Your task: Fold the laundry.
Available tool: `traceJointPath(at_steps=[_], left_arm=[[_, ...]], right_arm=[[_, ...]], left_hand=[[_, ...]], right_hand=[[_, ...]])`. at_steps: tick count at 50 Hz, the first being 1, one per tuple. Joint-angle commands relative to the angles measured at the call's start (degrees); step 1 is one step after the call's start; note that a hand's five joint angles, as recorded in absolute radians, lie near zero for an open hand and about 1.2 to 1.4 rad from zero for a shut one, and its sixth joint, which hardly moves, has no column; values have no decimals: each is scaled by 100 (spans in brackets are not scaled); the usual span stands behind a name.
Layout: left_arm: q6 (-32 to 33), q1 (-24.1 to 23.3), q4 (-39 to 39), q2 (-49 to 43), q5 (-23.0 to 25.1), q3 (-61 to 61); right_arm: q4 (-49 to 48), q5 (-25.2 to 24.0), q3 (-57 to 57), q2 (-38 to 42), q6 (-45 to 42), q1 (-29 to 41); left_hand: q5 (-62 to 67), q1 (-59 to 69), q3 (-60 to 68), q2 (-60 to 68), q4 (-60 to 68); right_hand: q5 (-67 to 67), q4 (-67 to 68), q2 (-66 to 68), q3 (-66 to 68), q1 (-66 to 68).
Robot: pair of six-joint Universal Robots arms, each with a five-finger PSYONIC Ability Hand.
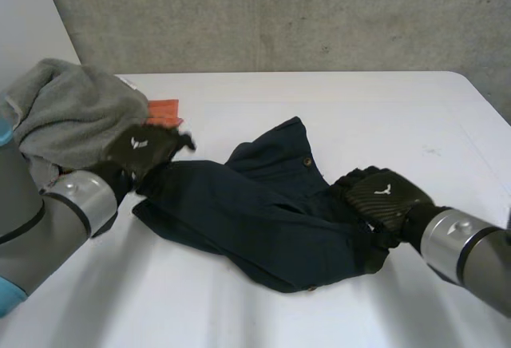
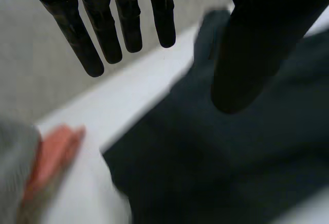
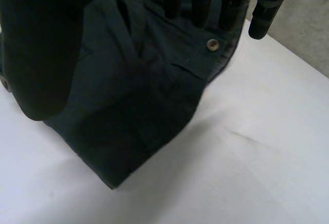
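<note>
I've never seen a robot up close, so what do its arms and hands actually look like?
The grey arms end in silver wrist cuffs; a light-blue cap covers a joint. The black left hand and black right hand each carry a white mark on the back, with slim rod-like fingers and a thick thumb.

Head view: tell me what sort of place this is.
Probably a lab or test room, not a home: a bare concrete wall, a plain white table, with a dark garment and a grey towel laid out.
</note>
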Motion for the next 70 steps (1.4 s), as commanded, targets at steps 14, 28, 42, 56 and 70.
traceJointPath(at_steps=[14, 28, 42, 56, 70], left_arm=[[508, -30, 817, -1737, -127, 1062], [272, -92, 3383, -1694, -882, 4384], [-827, -171, 3508, -1131, -743, 3789], [-556, -487, 2911, -516, 250, -58], [779, -294, -1050, 784, 770, -1398]], right_arm=[[-1124, 779, -1113, 1669, 701, 574], [-5534, 1622, -3099, 1457, 991, 820], [-6136, 1676, -3707, 1809, 1061, 750], [-3596, 683, -2214, 1994, 570, 407], [128, 208, -534, 668, -1389, -41]], left_hand=[[3069, 5649, 5635, 5630, 5619], [3069, 5649, 5635, 5631, 5619], [3069, 5649, 5635, 5631, 5619], [3069, 5649, 5635, 5631, 5619], [3069, 5649, 5635, 5631, 5619]], right_hand=[[6789, 6816, 6803, 6815, 6720], [6789, 6816, 6803, 6815, 6721], [6789, 6816, 6803, 6815, 6721], [6789, 6816, 6803, 6815, 6721], [6789, 6816, 6803, 6815, 6721]])
